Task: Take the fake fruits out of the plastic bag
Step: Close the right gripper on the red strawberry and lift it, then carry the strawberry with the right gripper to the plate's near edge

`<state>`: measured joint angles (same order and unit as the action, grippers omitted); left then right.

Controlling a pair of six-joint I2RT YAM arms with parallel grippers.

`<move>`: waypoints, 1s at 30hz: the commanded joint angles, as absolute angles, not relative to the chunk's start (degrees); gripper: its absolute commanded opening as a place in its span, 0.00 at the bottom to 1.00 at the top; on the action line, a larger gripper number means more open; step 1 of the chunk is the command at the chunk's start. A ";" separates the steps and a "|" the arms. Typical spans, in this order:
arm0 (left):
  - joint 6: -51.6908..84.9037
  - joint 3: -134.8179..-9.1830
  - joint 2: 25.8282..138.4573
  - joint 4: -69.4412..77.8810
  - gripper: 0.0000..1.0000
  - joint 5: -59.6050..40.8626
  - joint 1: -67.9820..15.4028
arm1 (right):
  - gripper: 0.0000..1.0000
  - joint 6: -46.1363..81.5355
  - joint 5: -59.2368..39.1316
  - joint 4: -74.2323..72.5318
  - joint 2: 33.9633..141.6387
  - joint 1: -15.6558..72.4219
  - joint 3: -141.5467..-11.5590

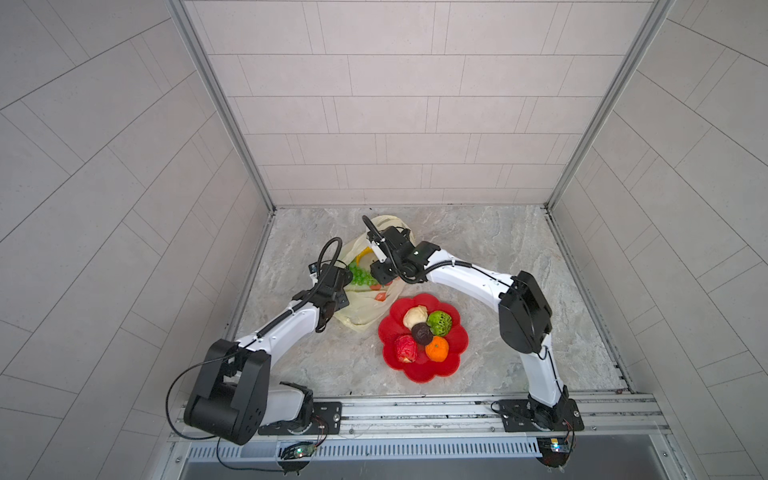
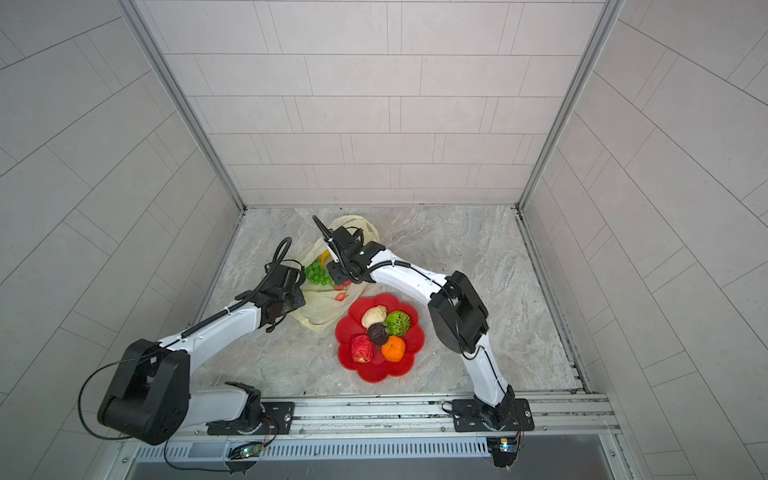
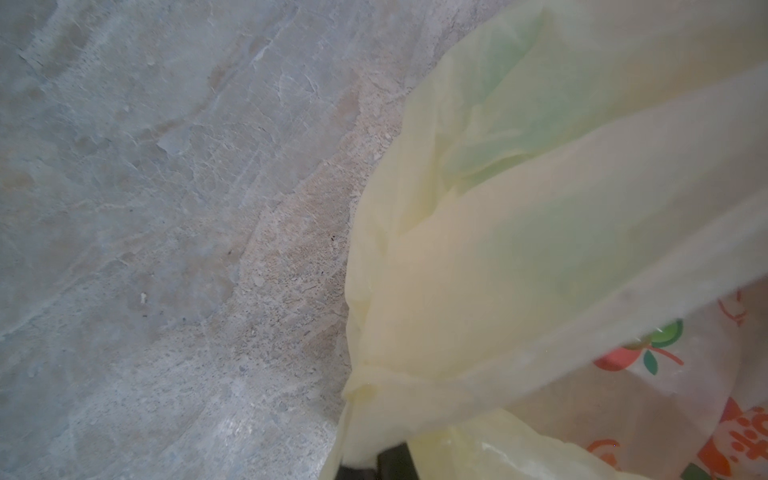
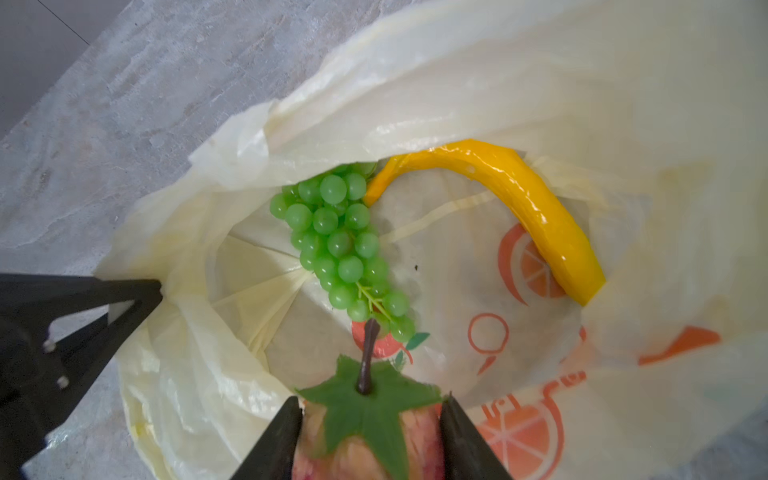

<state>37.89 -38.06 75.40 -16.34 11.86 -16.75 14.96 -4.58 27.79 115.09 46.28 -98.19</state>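
Left gripper [image 4: 157, 289]: jaws together, pinching the rim of the plastic bag [image 1: 360, 309]. The bag lies on the marble table [image 1: 519, 257], left of centre in both top views, with its mouth open. Loose inside it are the green grape bunch [image 4: 345, 249] and the yellow banana [image 4: 540, 208].

Right gripper [image 4: 372, 401]: over the open mouth, jaws clamped on both sides of the pink-red fruit [image 4: 357, 455], which has a green leaf cap and a brown stem.

Just beside the bag, the red plate [image 1: 419, 374] carries the cream fruit [image 1: 414, 316], green netted fruit [image 1: 439, 323], dark brown fruit [image 1: 421, 333], red fruit [image 1: 405, 349] and orange [image 1: 437, 348].

Arms [image 1: 461, 278] have white shells, black joints [image 1: 523, 316], ribbed cables [image 1: 453, 263], a pointed black right claw [image 4: 372, 401], perhaps a green light [image 1: 417, 251].
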 commanded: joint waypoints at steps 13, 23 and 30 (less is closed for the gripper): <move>38.01 -38.14 74.58 -16.29 0.00 12.94 -16.33 | 0.50 12.75 6.08 13.75 79.27 58.13 -62.05; 37.96 -37.55 74.19 -15.60 0.00 13.32 -16.33 | 0.50 16.31 11.77 12.79 68.93 67.18 -49.09; 37.80 -37.61 74.44 -15.29 0.00 13.39 -16.32 | 0.50 18.69 14.17 9.33 64.05 72.96 -40.79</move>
